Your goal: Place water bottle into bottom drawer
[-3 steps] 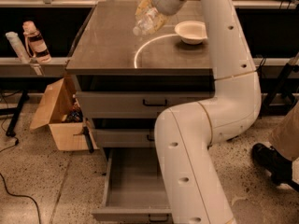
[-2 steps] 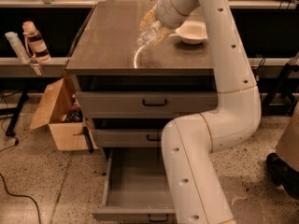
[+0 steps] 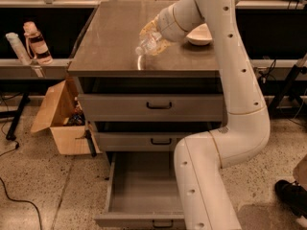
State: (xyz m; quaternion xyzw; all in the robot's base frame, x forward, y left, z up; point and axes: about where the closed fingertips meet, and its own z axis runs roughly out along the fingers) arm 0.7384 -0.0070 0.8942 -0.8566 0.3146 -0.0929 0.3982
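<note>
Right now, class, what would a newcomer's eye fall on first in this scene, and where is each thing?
The big white robot arm rises along the right side, its gripper holding a clear crinkled plastic water bottle tilted over the front of the brown cabinet top. Below, the deep grey metal bottom drawer stands pulled open near the floor.

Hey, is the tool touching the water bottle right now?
Touching. The camera view shows the tool closed around the water bottle, holding it tilted over the cabinet top, left of the white bowl.
</note>
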